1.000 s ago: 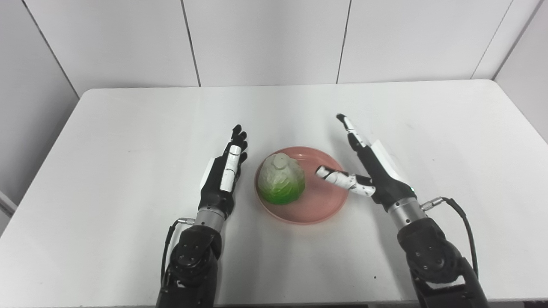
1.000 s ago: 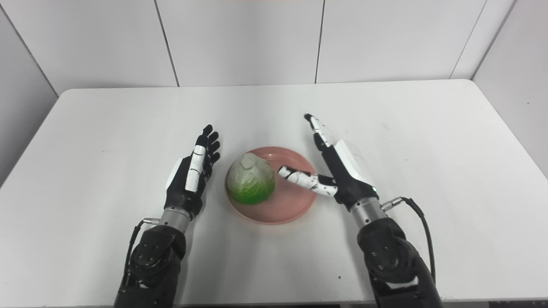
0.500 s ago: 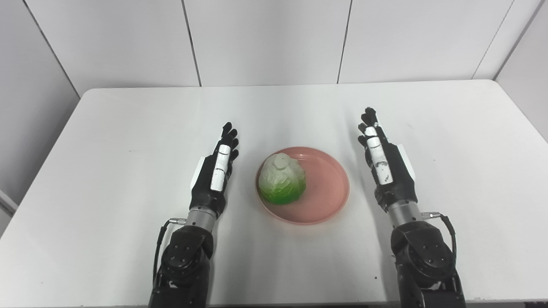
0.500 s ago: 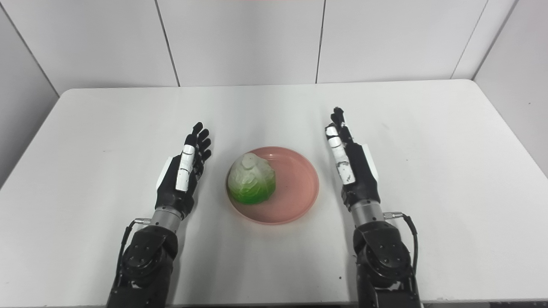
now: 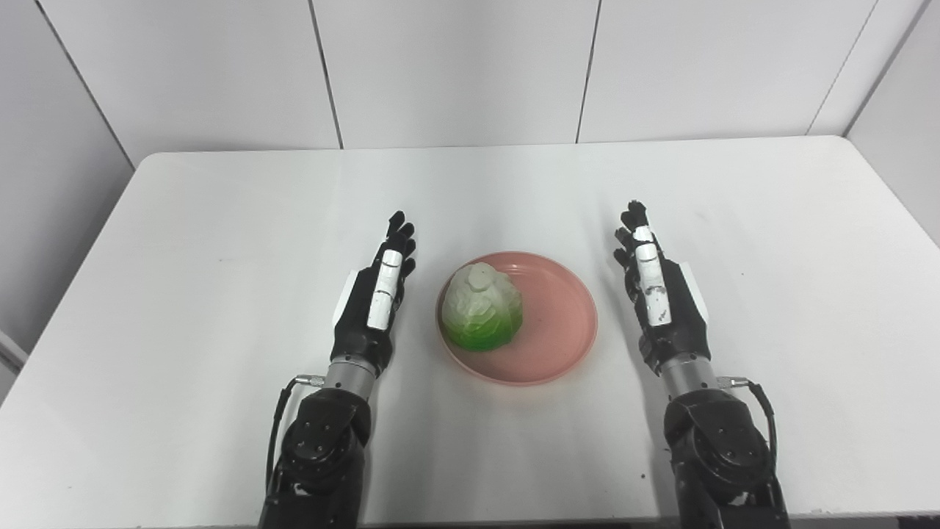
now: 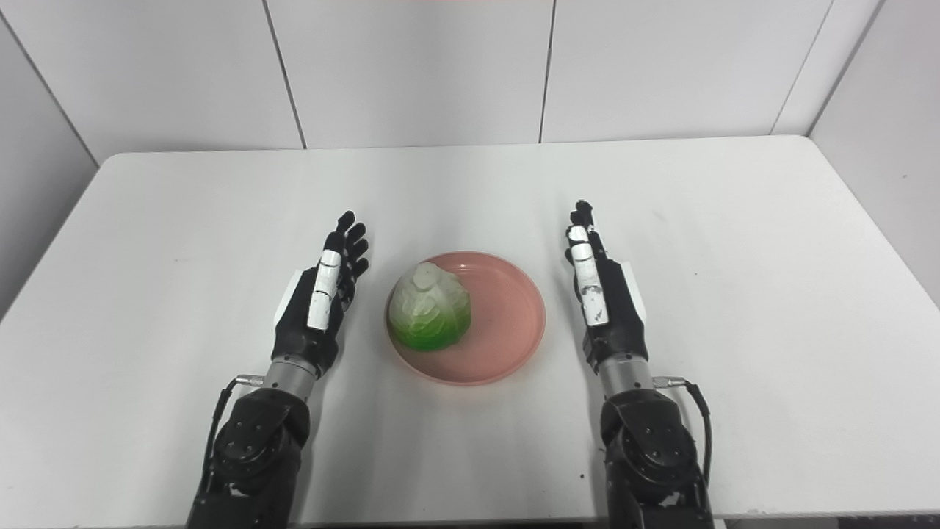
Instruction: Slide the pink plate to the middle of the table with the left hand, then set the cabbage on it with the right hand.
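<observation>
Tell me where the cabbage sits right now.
The cabbage rests on the left part of the pink plate, mid-table, between the open left hand and right hand.

Glossy pink plate (image 5: 558, 334); smooth white table (image 5: 220, 220).

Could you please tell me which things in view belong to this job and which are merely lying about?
Belonging to the job:
- pink plate
- cabbage, resting on the plate's left part
- left robot hand, open, beside the plate
- right robot hand, open, beside the plate

Lying about:
- nothing else rests on the white table
</observation>
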Robot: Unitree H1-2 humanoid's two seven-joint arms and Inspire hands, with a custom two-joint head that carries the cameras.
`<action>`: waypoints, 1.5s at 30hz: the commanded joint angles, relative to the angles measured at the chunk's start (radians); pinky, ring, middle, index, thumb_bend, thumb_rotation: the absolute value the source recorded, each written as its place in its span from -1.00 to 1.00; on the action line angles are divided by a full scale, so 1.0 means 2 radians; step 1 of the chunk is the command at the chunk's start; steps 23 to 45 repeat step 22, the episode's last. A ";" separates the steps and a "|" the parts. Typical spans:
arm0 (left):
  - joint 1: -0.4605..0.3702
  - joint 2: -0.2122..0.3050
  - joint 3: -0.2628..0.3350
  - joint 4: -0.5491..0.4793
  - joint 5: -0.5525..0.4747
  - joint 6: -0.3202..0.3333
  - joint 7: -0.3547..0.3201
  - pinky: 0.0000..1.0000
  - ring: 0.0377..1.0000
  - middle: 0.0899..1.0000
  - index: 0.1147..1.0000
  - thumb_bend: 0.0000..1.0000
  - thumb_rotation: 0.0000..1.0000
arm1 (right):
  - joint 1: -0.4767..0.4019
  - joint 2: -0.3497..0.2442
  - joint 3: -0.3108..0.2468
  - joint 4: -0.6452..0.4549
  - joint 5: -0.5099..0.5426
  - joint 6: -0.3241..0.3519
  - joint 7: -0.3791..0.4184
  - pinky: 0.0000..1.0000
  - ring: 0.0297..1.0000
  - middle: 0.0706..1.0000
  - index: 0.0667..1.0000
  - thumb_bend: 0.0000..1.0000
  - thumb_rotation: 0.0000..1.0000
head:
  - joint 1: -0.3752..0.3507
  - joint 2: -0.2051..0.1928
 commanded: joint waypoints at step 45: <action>-0.007 -0.004 0.002 -0.015 -0.016 0.009 -0.008 1.00 1.00 1.00 1.00 0.35 1.00 | -0.018 0.002 0.009 0.001 0.013 0.012 -0.007 1.00 1.00 1.00 1.00 0.38 0.97 | -0.005 0.002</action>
